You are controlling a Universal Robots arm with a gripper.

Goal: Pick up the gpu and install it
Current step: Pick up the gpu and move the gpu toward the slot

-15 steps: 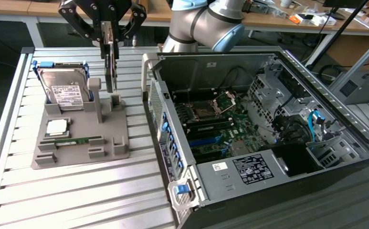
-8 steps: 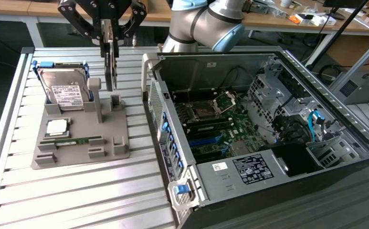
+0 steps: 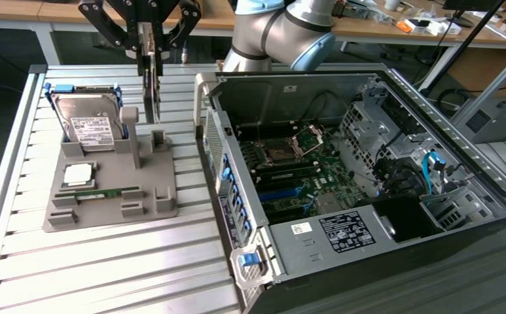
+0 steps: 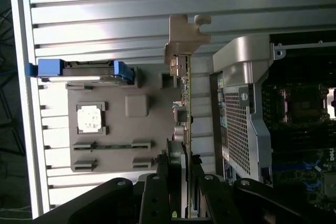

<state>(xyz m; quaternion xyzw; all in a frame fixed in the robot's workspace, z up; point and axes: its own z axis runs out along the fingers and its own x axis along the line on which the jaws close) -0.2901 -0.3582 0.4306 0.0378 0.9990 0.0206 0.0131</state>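
The jaws are clamped on the upper part of the gpu (image 3: 154,91), one black finger on each flat side, so the gripper (image 3: 151,53) carries the card in the air. The card hangs with its long axis level, from near to far, and shows its thin edge in the exterior view. Its silver metal bracket (image 4: 184,35) is at the far end, away from the fingers. The card's lower edge is well above the height of the grey holder tray (image 3: 152,176).

In the tray, a hard drive (image 3: 91,124) stands upright in the far slot, a square processor chip (image 3: 80,173) lies in its recess, and a memory stick (image 3: 104,193) lies in the long groove nearer to the camera.

At the exterior view's right, the computer case (image 3: 340,248) lies open, with the motherboard (image 3: 296,163) inside.

The arm (image 3: 279,29) reaches in from the far side, and the gripper points straight down, left of the case.
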